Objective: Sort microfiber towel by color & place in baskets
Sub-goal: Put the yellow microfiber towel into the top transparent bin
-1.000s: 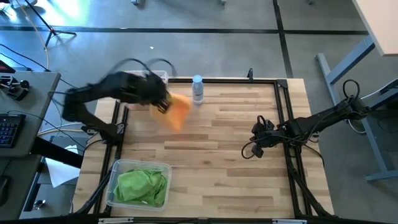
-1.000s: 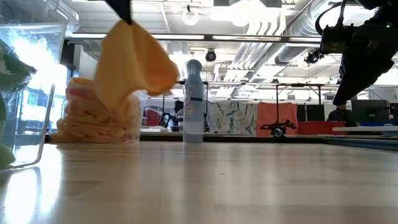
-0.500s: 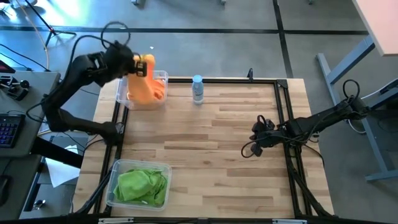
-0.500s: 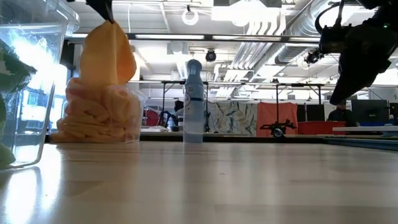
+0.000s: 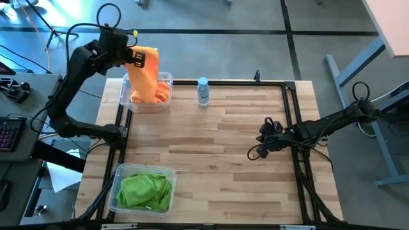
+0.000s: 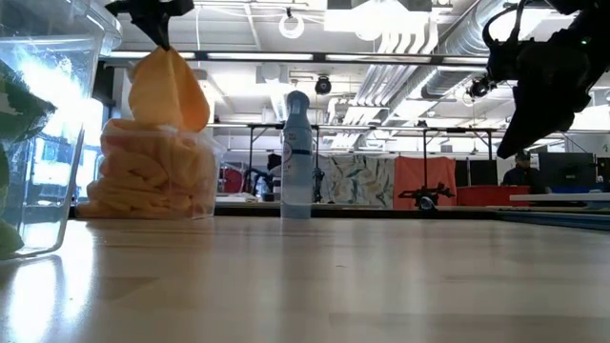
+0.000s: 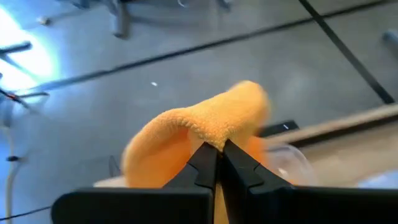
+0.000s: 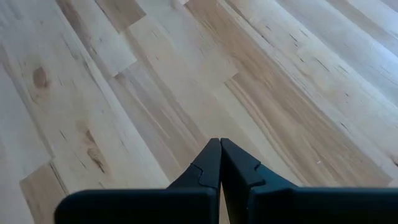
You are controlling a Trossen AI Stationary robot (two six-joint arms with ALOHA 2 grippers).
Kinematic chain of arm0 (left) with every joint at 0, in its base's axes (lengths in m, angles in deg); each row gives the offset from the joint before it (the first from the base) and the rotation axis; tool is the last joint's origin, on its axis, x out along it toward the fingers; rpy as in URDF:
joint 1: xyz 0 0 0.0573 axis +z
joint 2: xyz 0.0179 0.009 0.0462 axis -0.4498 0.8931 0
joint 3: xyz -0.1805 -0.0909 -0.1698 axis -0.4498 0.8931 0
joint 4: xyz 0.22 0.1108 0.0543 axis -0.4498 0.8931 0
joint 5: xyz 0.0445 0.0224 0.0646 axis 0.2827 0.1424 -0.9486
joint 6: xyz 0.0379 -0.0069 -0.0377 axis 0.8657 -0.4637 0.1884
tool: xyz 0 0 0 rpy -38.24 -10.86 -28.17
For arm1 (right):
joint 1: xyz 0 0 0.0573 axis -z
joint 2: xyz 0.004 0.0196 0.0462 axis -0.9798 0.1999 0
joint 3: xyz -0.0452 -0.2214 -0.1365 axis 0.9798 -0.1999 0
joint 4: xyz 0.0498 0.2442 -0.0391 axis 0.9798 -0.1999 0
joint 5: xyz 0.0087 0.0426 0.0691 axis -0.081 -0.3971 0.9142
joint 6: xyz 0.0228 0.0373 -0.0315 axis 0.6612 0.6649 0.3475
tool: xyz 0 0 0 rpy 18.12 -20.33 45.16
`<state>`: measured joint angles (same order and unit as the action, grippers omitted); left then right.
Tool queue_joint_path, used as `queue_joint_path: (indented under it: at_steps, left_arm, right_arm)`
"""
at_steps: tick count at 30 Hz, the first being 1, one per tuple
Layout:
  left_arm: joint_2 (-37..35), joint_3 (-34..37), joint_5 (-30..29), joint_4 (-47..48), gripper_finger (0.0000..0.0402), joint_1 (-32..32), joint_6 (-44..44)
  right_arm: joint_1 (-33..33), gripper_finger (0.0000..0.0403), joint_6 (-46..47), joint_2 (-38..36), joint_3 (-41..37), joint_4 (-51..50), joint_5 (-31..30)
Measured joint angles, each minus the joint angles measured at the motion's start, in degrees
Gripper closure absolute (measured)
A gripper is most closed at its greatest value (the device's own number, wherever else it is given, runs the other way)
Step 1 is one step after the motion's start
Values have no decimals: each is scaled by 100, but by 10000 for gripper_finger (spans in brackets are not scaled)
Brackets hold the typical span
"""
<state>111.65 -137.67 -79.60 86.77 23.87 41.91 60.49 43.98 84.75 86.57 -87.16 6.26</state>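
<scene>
An orange microfiber towel [image 5: 146, 75] hangs from my left gripper [image 5: 137, 57], which is shut on it, above the far-left basket [image 5: 167, 79]. That basket holds a pile of orange towels [image 6: 152, 176]. In the low view the held towel [image 6: 170, 88] droops from the gripper [image 6: 162, 40] onto that pile. Green towels [image 5: 146, 191] lie in the near-left basket [image 5: 119, 174]. Over the table's right part my right gripper [image 5: 258, 153] hovers shut, holding nothing. My left gripper pinches a bunched fold at the orange towel's top [image 7: 214, 138] between its two fingers. The fingers slant downward, coming from the table's left side. The towel hangs slack below them, and its lower end [image 6: 168, 124] reaches the pile in the far-left basket.
A small clear bottle with a blue cap [image 5: 203, 91] stands upright at the table's far edge, just right of the far-left basket. A black frame [image 5: 291, 96] borders the wooden tabletop [image 5: 217, 147]. Grey floor lies beyond the far edge.
My left gripper has swung from over the table beside the bottle toward the far left edge and a little upward, turning as it went, still shut on the orange towel. The towel now hangs over the far-left basket, its lower end on the orange pile.
</scene>
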Motion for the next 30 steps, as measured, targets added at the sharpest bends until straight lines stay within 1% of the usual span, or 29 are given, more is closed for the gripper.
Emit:
queue_joint_path:
  at_steps: [3,6,8,11,15,18,26,30]
  left_arm:
    - [0,-1,399,308,401,17,42]
    - [0,0,923,1085,401,-62,99]
    - [4,71,1063,1524,401,-199,-105]
    - [-1,438,1069,1825,401,-423,-353]
    - [3,1274,1272,1818,401,-527,-913]
    - [7,1973,1171,1399,401,-523,-1467]
    - [-26,3358,1280,-447,401,-420,-2463]
    - [-26,4004,1453,-1277,401,-303,-2597]
  right_arm:
    - [0,403,2,0,0,-2,-15]
    - [0,403,90,0,0,-7,-15]
    - [0,403,178,0,0,-7,-13]
    - [0,403,190,0,0,-8,-13]
    - [0,403,194,0,0,-15,-40]
    - [0,403,235,0,0,-14,-81]
    - [0,403,289,0,0,-13,-85]
    - [0,403,436,0,0,-15,-154]
